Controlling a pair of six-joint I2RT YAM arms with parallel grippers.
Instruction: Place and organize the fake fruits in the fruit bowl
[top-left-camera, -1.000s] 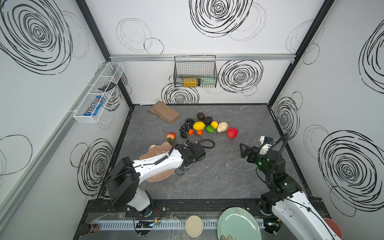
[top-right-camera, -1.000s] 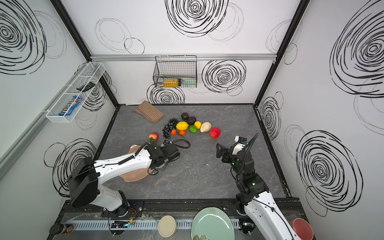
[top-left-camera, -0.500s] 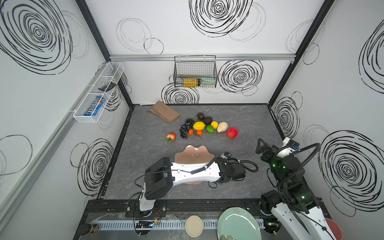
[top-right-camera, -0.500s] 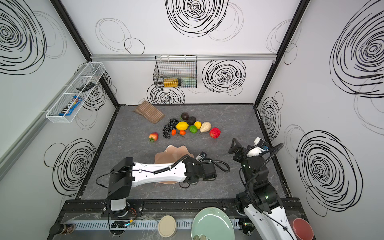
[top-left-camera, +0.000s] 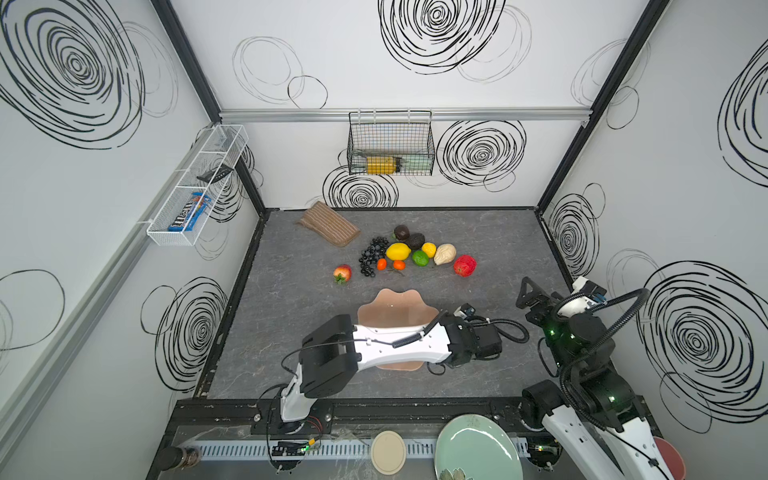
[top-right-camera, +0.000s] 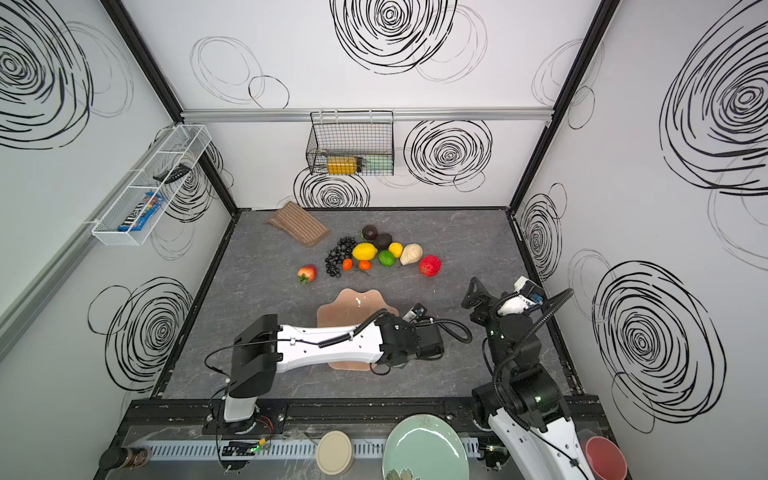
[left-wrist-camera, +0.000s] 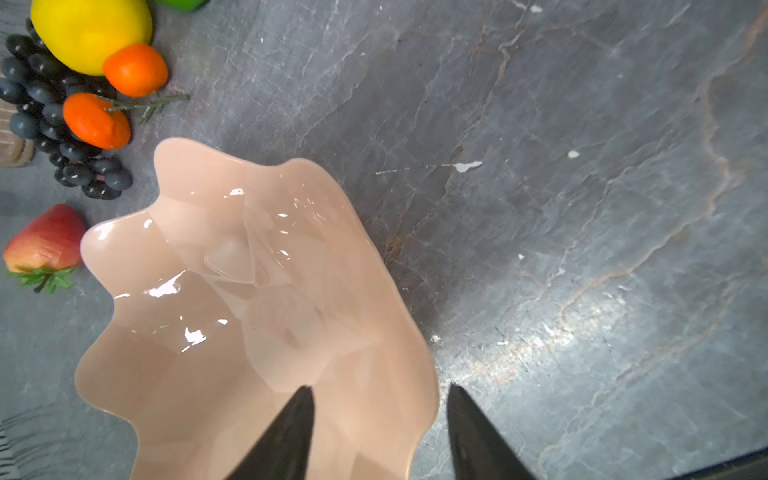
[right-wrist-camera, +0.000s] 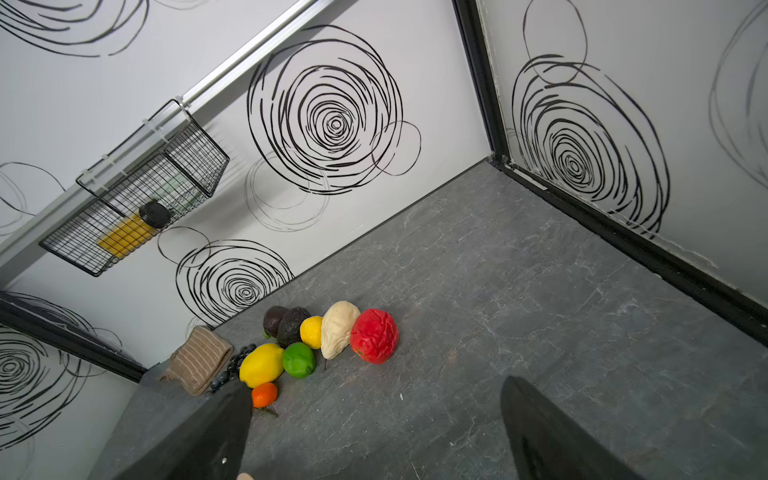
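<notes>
On the desk (top-left-camera: 266, 324), could snag and tip the fruit bowl (top-left-camera: 397, 309), lying near the middle under the left arm (top-left-camera: 399, 347), with left jaws parted astride its wavy rim, gripping nothing. Leaves ample bare room rightward, past the wide-open, empty right jaws; less behind, toward the crowded fake fruits (top-left-camera: 398, 252) and nearby strawberry (top-left-camera: 342, 273).

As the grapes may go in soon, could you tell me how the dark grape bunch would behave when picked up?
The grape bunch is many beads, so it will probably flex and dangle, not lift stiffly. The beads look glossy, so a grip on one may slip. It seems to touch a tangerine and the lemon, so lifting could nudge them.
</notes>
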